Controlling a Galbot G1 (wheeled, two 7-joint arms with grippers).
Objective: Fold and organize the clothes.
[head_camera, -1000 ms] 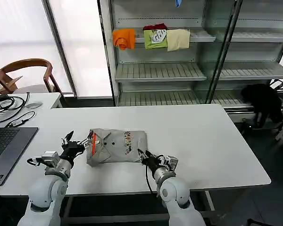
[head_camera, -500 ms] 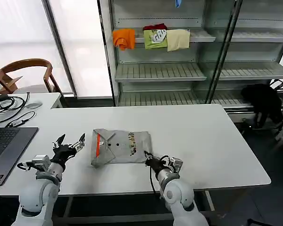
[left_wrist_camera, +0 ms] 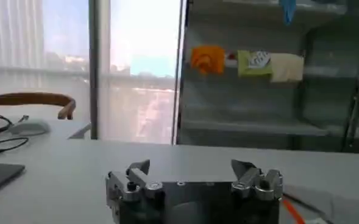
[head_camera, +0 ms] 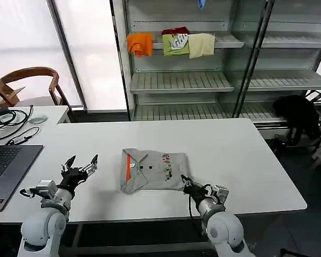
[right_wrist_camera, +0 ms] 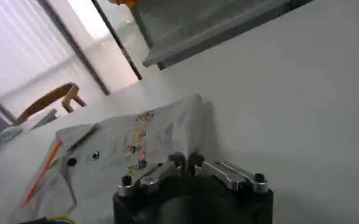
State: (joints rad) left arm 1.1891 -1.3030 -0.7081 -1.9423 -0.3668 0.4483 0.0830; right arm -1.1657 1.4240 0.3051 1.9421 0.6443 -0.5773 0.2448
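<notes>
At about eight o'clock on the white desk (head_camera: 246, 160), the left hand (head_camera: 81, 167) is being held open and empty, now well apart from the grey polo (head_camera: 152, 171), which it was touching a second ago. The polo is being slid toward three o'clock; its corner is being pinched by the closed right hand (head_camera: 186, 184). It is lying near the desk's middle, folded flat, with an orange collar lining, buttons and a small colourful print. Folding looks done; tidying away is likely next.
</notes>
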